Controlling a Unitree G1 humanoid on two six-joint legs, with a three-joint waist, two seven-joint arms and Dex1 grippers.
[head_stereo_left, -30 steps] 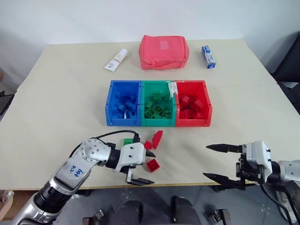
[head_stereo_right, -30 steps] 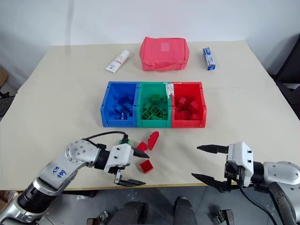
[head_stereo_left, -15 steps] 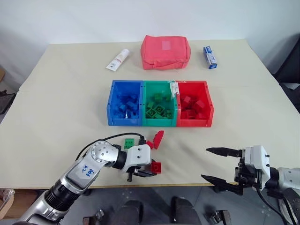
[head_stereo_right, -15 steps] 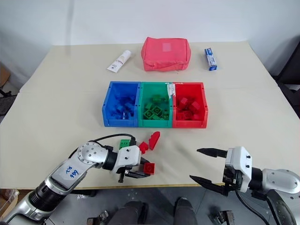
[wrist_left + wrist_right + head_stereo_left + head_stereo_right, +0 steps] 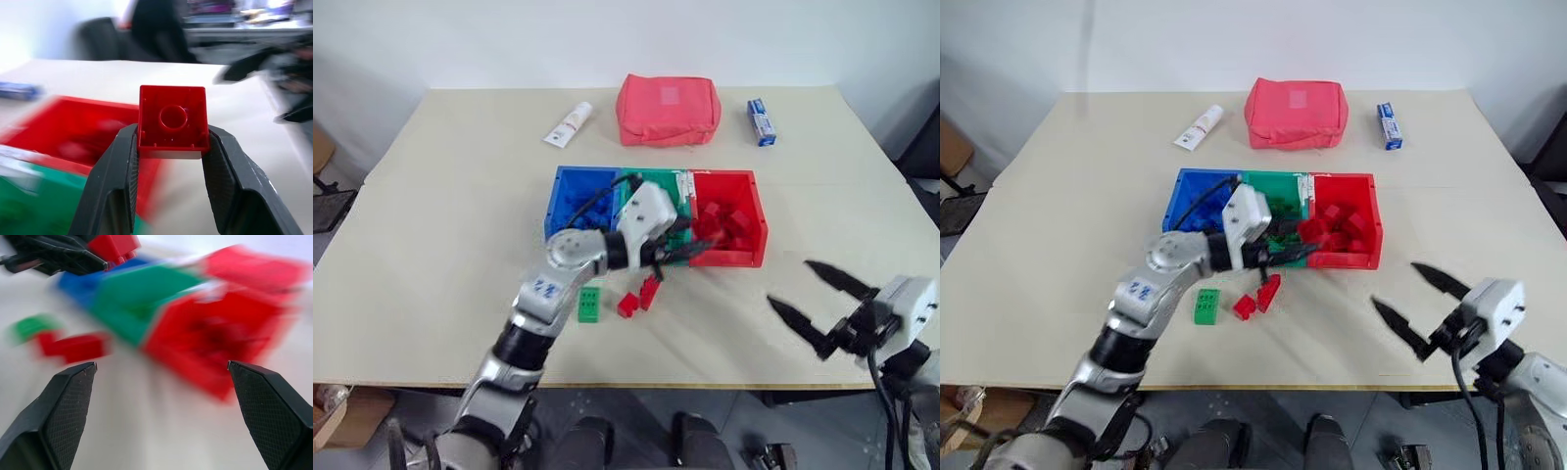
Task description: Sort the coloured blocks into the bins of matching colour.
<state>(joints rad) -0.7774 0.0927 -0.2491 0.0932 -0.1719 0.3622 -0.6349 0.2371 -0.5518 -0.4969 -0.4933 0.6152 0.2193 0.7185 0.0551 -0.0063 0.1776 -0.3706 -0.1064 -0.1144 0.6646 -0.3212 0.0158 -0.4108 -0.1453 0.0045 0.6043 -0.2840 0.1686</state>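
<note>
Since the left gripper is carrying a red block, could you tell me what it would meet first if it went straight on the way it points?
Probably the red bin. The left gripper, shut on the red block, points across the green bin toward it; depth is unclear, so it may pass just above the rim.

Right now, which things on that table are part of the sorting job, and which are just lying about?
Part of the job:
red block held in the left hand
red blocks and green block on the table
blue bin, green bin, red bin

Lying about:
red pouch
white tube
small blue box
</note>
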